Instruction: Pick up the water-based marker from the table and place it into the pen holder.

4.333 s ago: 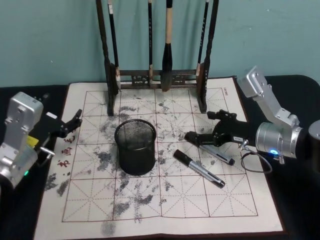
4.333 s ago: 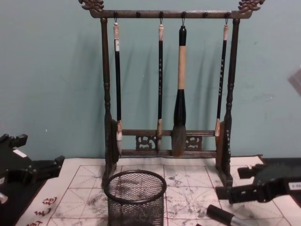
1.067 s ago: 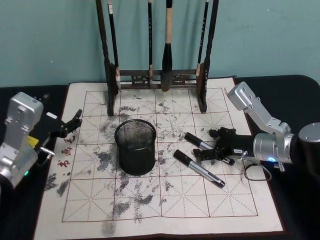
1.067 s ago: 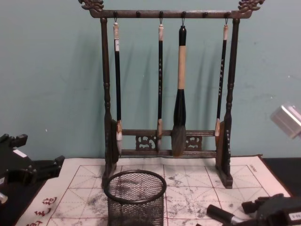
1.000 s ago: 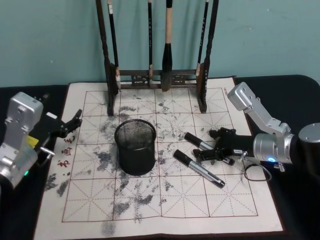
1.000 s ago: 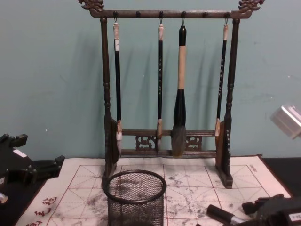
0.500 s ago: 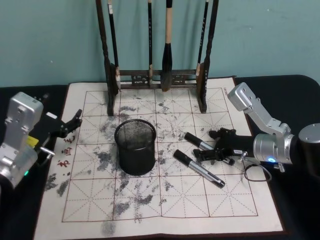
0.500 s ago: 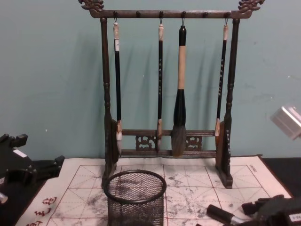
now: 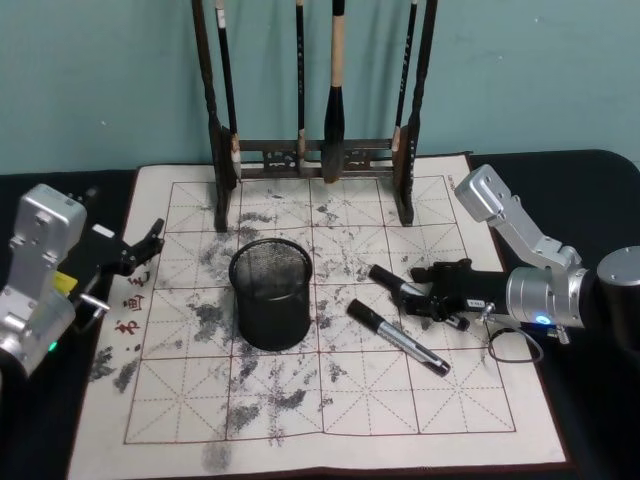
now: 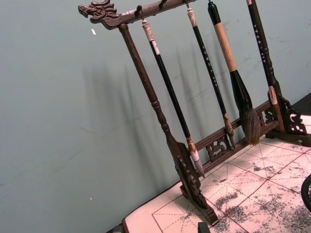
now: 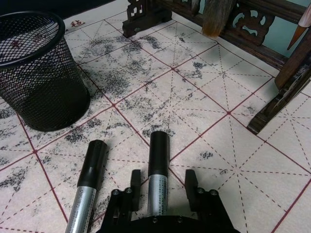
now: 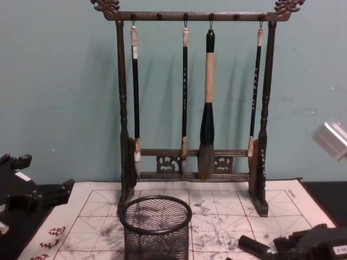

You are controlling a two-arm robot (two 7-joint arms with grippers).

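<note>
Right gripper (image 9: 421,297) sits low over the mat with its fingers (image 11: 190,180) spread and straddling the black-capped, silver-barrelled water-based marker (image 11: 158,160). In the right wrist view a thin gap shows on each side of the barrel, so nothing is pinched yet.

The marker's long axis runs straight out from the palm. Its black cap (image 9: 388,280) pointing ahead of the fingertips and its silver barrel passes back between them. A squeeze across the barrel looks to be the next move, and the alignment seems good for it.

Just beside this marker, on the gripper's inner side, lies a second black-and-silver marker (image 9: 400,340). It is roughly parallel and apart from the nearer finger, but close enough that the finger could nudge it on closing or lifting.

Farther out, ahead and toward the robot's left, stands the round black wire-mesh pen holder (image 9: 272,300), upright with its mouth open. The stretch of ink-stained white calligraphy mat (image 9: 330,400) with red grid lines between it and the gripper is bare except for the second marker, so a lift and carry across has open room.

The tall dark wooden brush rack (image 12: 265,108) stands beyond, well off that path.

The right arm is plainly the nearer one. The left gripper (image 9: 148,243), fingers apart, is parked at the mat's far left edge, beyond the pen holder.
</note>
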